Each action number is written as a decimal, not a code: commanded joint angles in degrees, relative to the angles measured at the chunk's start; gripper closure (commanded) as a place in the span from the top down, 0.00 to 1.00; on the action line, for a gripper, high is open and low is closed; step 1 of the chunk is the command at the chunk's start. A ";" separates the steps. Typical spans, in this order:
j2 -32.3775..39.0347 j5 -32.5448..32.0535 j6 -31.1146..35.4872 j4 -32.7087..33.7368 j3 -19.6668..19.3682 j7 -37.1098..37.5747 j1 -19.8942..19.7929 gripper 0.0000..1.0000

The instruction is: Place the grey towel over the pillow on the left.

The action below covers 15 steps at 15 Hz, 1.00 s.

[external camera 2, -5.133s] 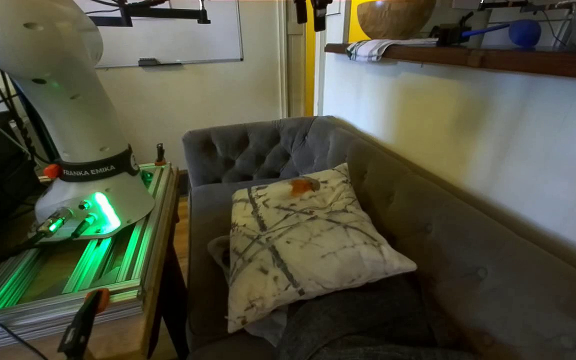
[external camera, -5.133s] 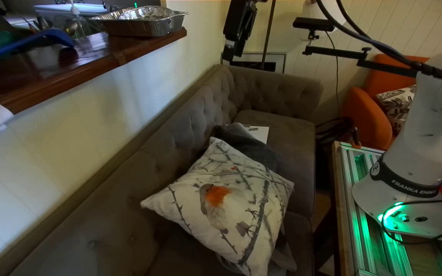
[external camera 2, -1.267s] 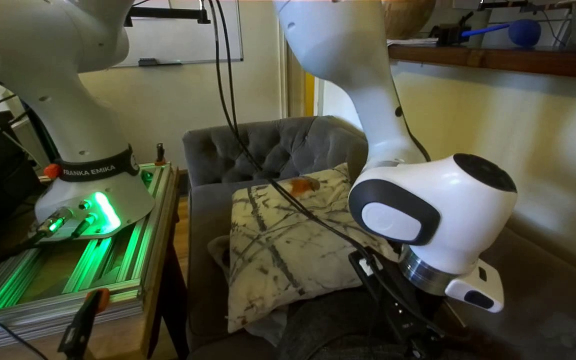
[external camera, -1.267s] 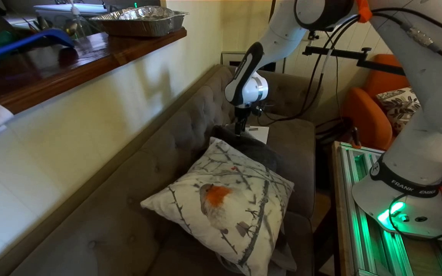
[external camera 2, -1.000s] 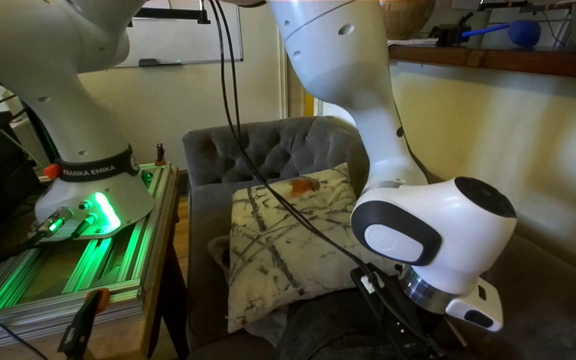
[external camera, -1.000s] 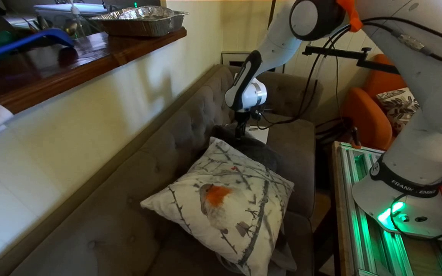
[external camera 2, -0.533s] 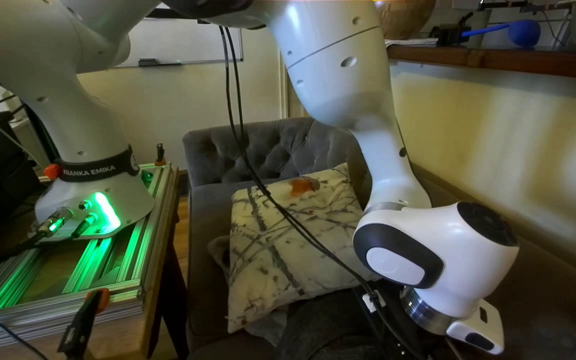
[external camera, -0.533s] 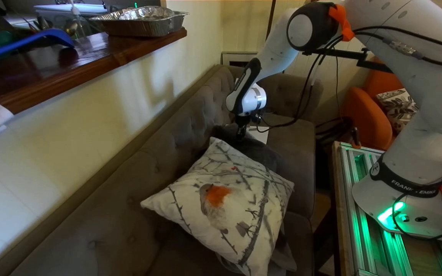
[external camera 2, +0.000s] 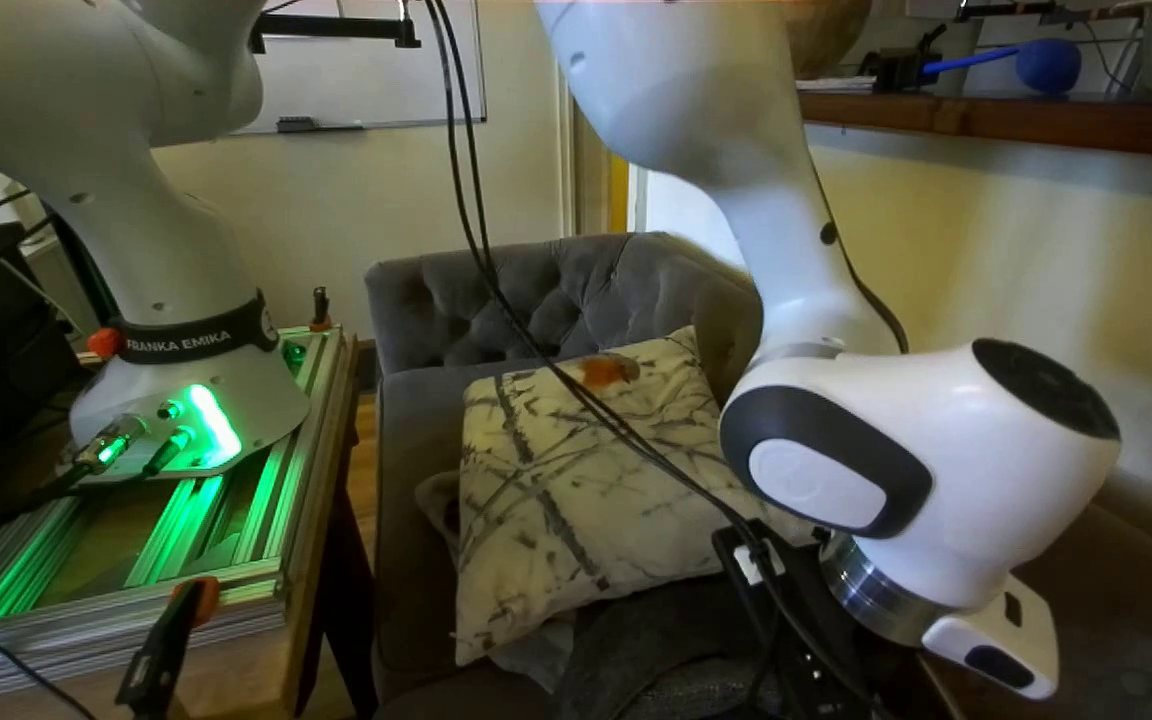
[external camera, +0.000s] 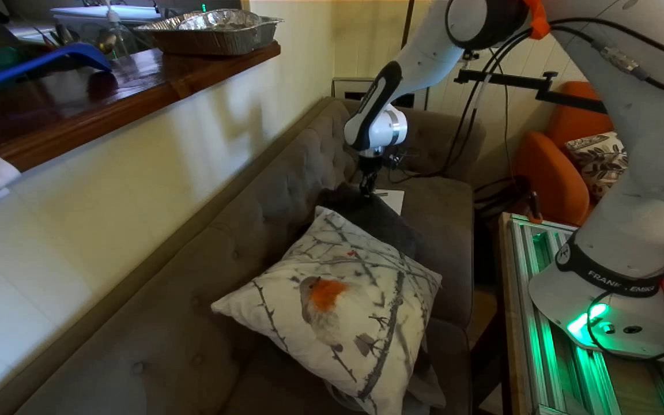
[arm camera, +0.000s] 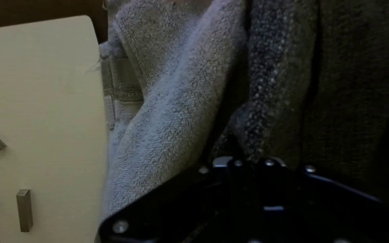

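Observation:
The grey towel (external camera: 387, 223) lies bunched on the sofa just beyond the white pillow (external camera: 338, 305) with the robin and twig print. My gripper (external camera: 368, 192) points down over it, and dark cloth rises to the fingertips in that exterior view. In the wrist view, my gripper (arm camera: 253, 163) has its jaws nearly together on a dark speckled fold (arm camera: 263, 104). A lighter terry fold (arm camera: 171, 125) lies to the left of it; I cannot tell whether both are one piece. In an exterior view the arm hides the fingertips, while the pillow (external camera 2: 546, 500) stays flat and uncovered.
A white board (arm camera: 56, 84) with small metal-looking pieces lies beside the cloth. The tufted sofa back (external camera: 286, 178) runs along the wall, below a wooden ledge (external camera: 153, 86) holding a foil tray (external camera: 217, 40). The arm's table (external camera: 513, 323) borders the sofa front. Cables (external camera 2: 576, 390) hang over the pillow.
The arm has swung in over the sofa. My gripper has dipped into the cloth, closed, and risen slightly, pulling a dark fold up with it. The pillow has not moved.

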 commanded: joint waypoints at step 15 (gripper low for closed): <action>-53.62 14.34 -28.06 -37.96 5.04 -38.84 1.99 0.01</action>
